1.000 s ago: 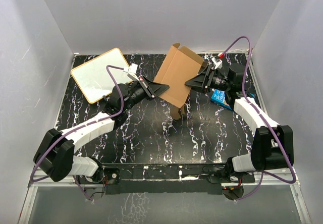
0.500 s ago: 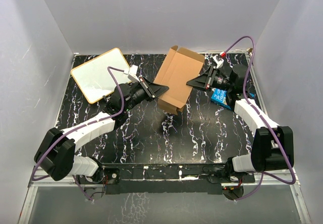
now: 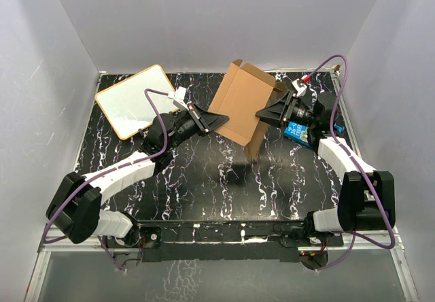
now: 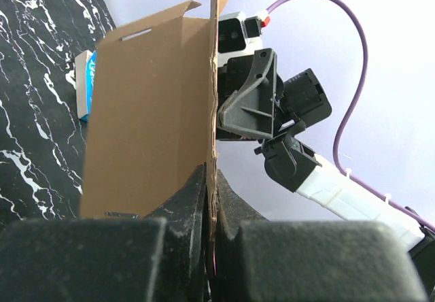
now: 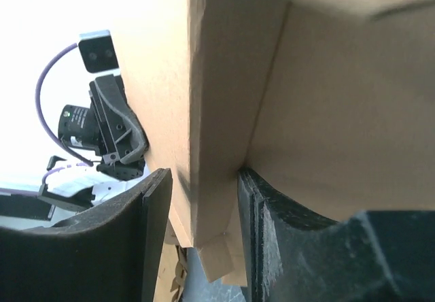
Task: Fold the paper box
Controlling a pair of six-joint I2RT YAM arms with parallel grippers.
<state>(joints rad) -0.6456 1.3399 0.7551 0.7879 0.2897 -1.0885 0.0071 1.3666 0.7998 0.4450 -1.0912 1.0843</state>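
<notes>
The paper box (image 3: 239, 105), a plain brown cardboard blank, is held tilted above the middle of the table between both arms. My left gripper (image 3: 221, 118) is shut on its left edge; in the left wrist view the cardboard edge (image 4: 212, 111) runs straight down into the closed gripper (image 4: 212, 183). My right gripper (image 3: 266, 115) is at the box's right side. Its jaws stand apart around a folded flap (image 5: 217, 111): the right finger (image 5: 262, 213) touches the cardboard and the left finger (image 5: 153, 213) stands off it. A narrow flap (image 3: 253, 145) hangs below the box's right corner.
A white board with an orange rim (image 3: 134, 101) lies at the back left. A blue printed box (image 3: 298, 130) lies on the black marbled table (image 3: 204, 179) under my right arm. Grey walls close in the table on three sides.
My right gripper has shifted slightly right and to the front, and the box's right flap now bends further down. The left gripper has kept its hold without moving.
</notes>
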